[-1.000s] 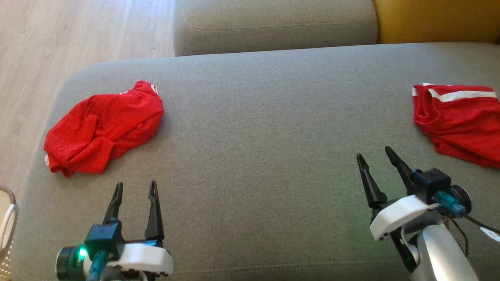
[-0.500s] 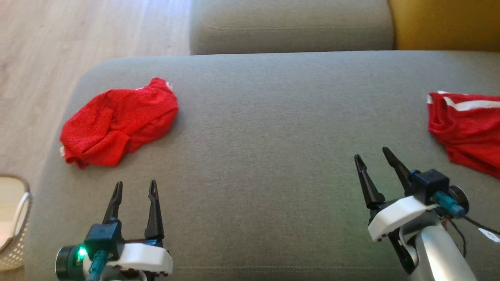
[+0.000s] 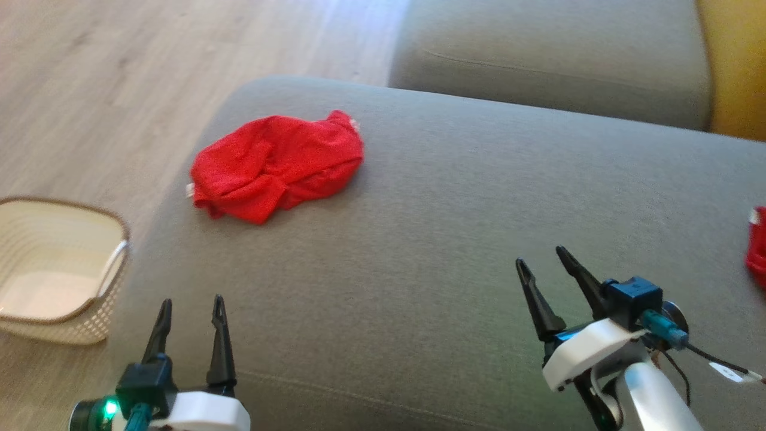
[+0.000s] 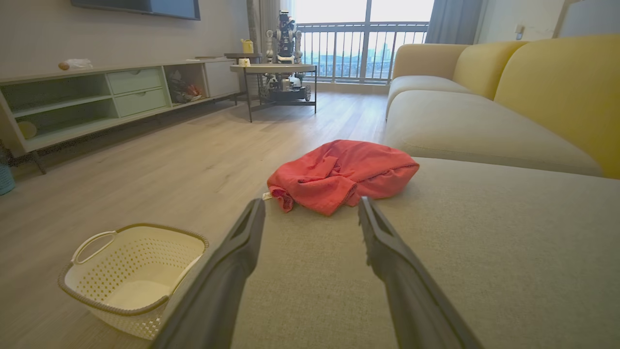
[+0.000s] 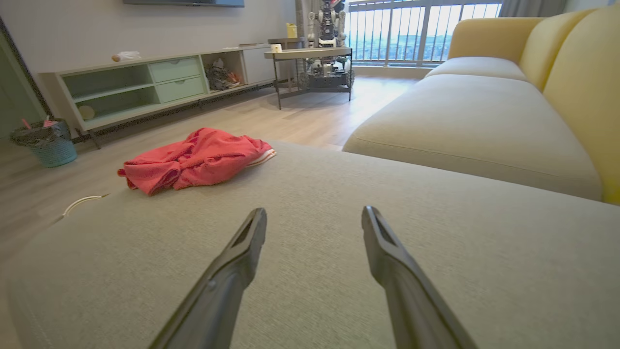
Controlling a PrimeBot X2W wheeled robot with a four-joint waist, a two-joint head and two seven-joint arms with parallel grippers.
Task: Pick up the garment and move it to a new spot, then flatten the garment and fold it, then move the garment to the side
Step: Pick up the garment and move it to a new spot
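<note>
A crumpled red garment (image 3: 275, 166) lies near the far left corner of the grey sofa seat (image 3: 455, 227); it is also the red heap (image 4: 339, 174) ahead of my left fingers and the garment (image 5: 193, 159) to the left in the right wrist view. My left gripper (image 3: 190, 306) hovers open at the seat's near left edge, well short of the garment. Over the near right of the seat my right gripper (image 3: 541, 261) is open with nothing between its fingers. A second red cloth (image 3: 757, 248) peeks in at the right edge.
A cream perforated basket (image 3: 114, 263) stands on the wooden floor just left of the sofa, also seen as the basket (image 4: 131, 271). A second seat cushion (image 3: 550, 60) lies beyond, with yellow backrests (image 4: 557, 92). A low shelf unit (image 4: 97, 97) and side table (image 4: 273, 70) stand farther off.
The head camera has swung left: the garment now sits nearer the picture's middle, the basket has come into view, and the right red cloth has slid almost out. Both grippers stay open.
</note>
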